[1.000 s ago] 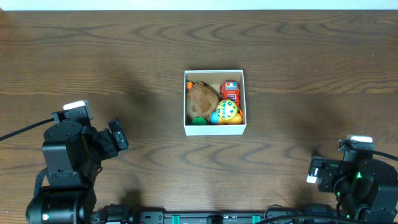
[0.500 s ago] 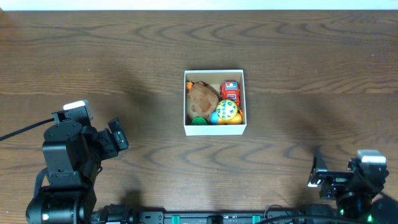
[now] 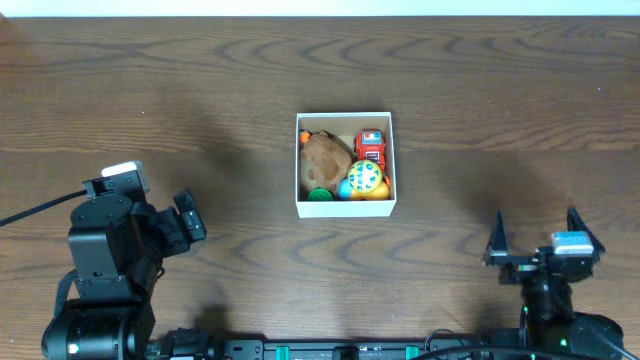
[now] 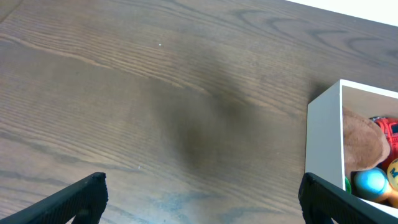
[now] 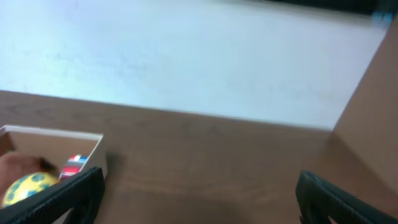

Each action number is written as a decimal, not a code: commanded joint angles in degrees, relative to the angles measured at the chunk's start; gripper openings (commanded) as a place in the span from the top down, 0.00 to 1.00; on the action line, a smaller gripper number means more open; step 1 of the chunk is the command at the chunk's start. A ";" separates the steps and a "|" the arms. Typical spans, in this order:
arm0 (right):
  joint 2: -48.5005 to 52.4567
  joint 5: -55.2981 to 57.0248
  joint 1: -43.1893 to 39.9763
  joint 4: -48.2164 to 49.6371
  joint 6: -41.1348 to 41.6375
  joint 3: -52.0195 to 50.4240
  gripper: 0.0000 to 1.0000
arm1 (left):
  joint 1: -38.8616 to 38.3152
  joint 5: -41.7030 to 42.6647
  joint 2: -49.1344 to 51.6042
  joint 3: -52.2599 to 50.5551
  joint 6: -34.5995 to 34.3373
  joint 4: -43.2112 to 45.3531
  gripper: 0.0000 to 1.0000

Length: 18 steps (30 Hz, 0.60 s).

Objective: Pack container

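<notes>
The container (image 3: 391, 161), a small white-walled cardboard box, stands at the table's middle. It holds a brown plush toy (image 3: 325, 155), a red toy car (image 3: 370, 146), a yellow dotted ball (image 3: 365, 178), a blue ball and a green piece. It shows at the right edge of the left wrist view (image 4: 323, 143) and at the lower left of the right wrist view (image 5: 93, 142). My left gripper (image 4: 202, 196) is open and empty at the front left. My right gripper (image 3: 545, 240) is open and empty at the front right, also seen in its wrist view (image 5: 199, 196).
Dark wood table (image 3: 200, 80) runs all round the box. A white wall (image 5: 186, 56) lies beyond the table's far edge. The arm bases sit at the front corners.
My right arm has turned and swung so that its open fingers now point up the table. The left arm and the box have not moved.
</notes>
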 commanded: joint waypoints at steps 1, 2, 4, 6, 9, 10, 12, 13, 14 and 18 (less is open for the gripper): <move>-0.50 -0.39 1.27 5.86 -6.25 -4.22 0.01 | 0.13 -0.63 0.00 0.15 -0.70 -0.02 0.02; -0.50 -0.39 1.40 9.03 -6.86 -5.92 0.01 | 0.13 -0.63 0.00 0.15 -0.70 -0.02 0.02; -0.50 -0.42 1.46 14.95 -7.13 -9.33 0.01 | 0.13 -0.63 0.00 0.15 -0.70 -0.02 0.02; -0.50 -0.42 1.46 20.76 -7.13 -13.03 0.01 | 0.13 -0.63 0.00 0.15 -0.70 -0.02 0.02; -0.50 -0.66 1.51 29.29 -7.10 -18.71 0.01 | 0.13 -0.63 0.00 0.15 -0.70 -0.02 0.02; -0.50 -1.31 1.51 32.24 -7.10 -20.76 0.01 | 0.13 -0.63 0.00 0.15 -0.70 -0.02 0.02; -0.50 -2.19 1.51 36.26 -7.10 -23.74 0.01 | 0.13 -0.63 0.00 0.15 -0.70 -0.02 0.02; -0.52 -2.80 1.51 37.57 -7.13 -24.98 0.01 | 0.13 -0.63 0.00 0.15 -0.70 -0.02 0.02; -0.52 -3.19 1.53 36.48 -7.08 -24.81 0.01 | 0.13 -0.63 0.00 0.15 -0.70 -0.02 0.02; -0.52 -4.07 1.51 33.99 -7.13 -24.79 0.01 | 0.13 -0.63 0.00 0.15 -0.70 -0.02 0.02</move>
